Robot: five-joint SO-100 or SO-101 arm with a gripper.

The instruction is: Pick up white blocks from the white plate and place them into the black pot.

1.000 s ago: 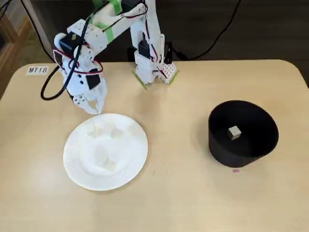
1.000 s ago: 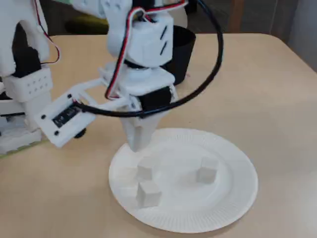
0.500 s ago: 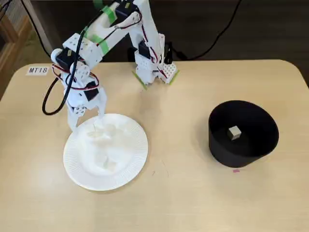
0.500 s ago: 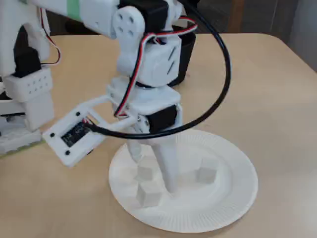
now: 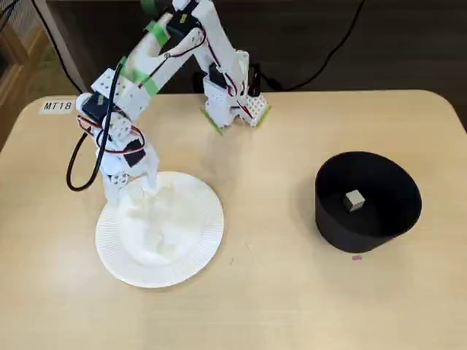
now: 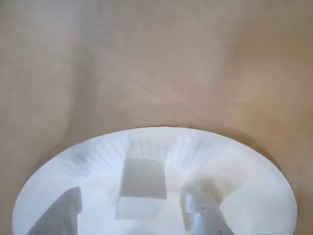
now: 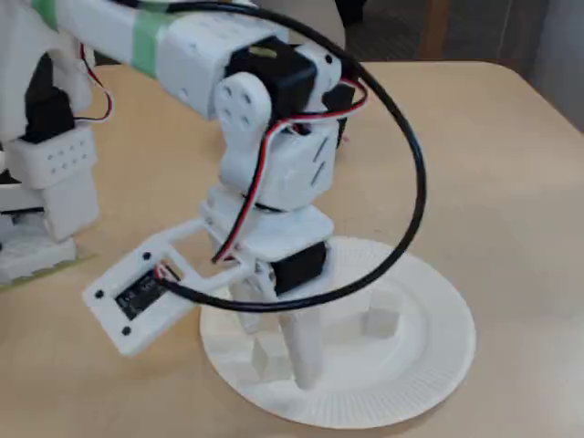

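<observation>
Closest to my wrist camera, the two fingertips (image 6: 200, 215) come in from the bottom edge with a white block (image 6: 142, 188) standing between them on the white plate (image 6: 234, 161); I see a gap on both sides of the cube, so the fingers are spread and not yet gripping it. In a fixed view from the side, the gripper (image 7: 283, 351) is planted down inside the plate (image 7: 429, 356), one finger beside a block (image 7: 266, 358) at its near-left part, with another block (image 7: 380, 319) lying apart toward the right. From the fixed view above, the gripper (image 5: 135, 188) sits over the plate's (image 5: 197, 248) upper-left rim, the cubes there washed out against the white. Farther off, well apart to the right on the table (image 5: 277, 292), the black pot (image 5: 336, 219) holds one block (image 5: 354, 200) on its floor.
</observation>
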